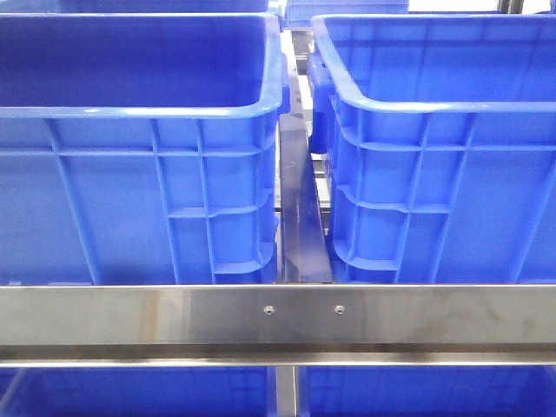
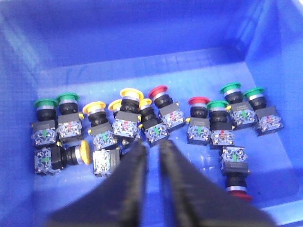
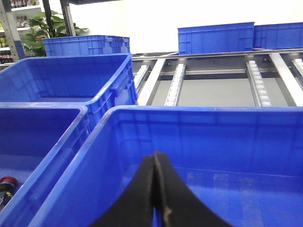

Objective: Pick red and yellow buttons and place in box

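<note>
Our left gripper (image 2: 152, 150) hangs above the left crate (image 2: 265, 56) with its jaws slightly parted and empty, high over a row of buttons (image 2: 142, 118) with red, yellow and green caps lying on the floor. We judge the nearest fair target is the yellow button (image 2: 145, 109) just ahead of the fingertips; we should spread wider, straddle its cap and avoid its crowded neighbours. Our right gripper (image 3: 156, 189) is pressed closed, empty, over the right crate (image 3: 199, 142).

Green buttons (image 2: 230, 88), steel rail (image 1: 278, 317), potted plant (image 3: 35, 30).
</note>
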{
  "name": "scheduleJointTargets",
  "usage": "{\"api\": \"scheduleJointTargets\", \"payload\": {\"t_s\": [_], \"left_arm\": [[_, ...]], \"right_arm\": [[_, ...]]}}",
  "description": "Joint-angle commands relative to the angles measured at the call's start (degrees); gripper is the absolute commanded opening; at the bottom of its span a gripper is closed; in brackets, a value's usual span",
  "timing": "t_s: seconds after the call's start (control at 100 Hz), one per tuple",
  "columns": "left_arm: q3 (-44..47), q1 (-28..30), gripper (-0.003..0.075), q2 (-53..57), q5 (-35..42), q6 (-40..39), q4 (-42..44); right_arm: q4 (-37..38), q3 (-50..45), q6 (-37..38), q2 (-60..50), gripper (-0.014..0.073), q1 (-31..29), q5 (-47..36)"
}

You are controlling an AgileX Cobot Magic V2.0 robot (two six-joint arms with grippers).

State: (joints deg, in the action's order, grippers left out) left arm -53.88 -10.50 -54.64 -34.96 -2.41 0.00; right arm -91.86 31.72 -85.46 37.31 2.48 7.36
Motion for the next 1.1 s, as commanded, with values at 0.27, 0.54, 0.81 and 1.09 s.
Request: {"api": "scheduleJointTargets", "payload": {"t_s": [0.27, 0.54, 0.81, 1.09], "left_arm": [[-5.7, 0.3, 0.0436, -7.2, 0.5, 0.3, -0.4], [-15.9, 0.3, 0.0435, -20.1, -5.5, 4.0, 0.0], [-24.1, 0.3, 0.0432, -33.5, -7.7, 5.0, 4.4], [-25.3, 1.7, 0.0432, -39.3, -5.7, 4.7, 6.7]], "right_arm": [[-0.4, 1.5, -0.5, -0.3, -0.0068, 0.1, 1.9], [-0.8, 1.5, -0.5, -0.3, -0.0068, 0.1, 1.9], [-0.8, 1.5, -0.5, -0.3, -0.0068, 0.1, 1.9], [-0.8, 1.5, -0.5, -0.3, -0.0068, 0.1, 1.9]]}}
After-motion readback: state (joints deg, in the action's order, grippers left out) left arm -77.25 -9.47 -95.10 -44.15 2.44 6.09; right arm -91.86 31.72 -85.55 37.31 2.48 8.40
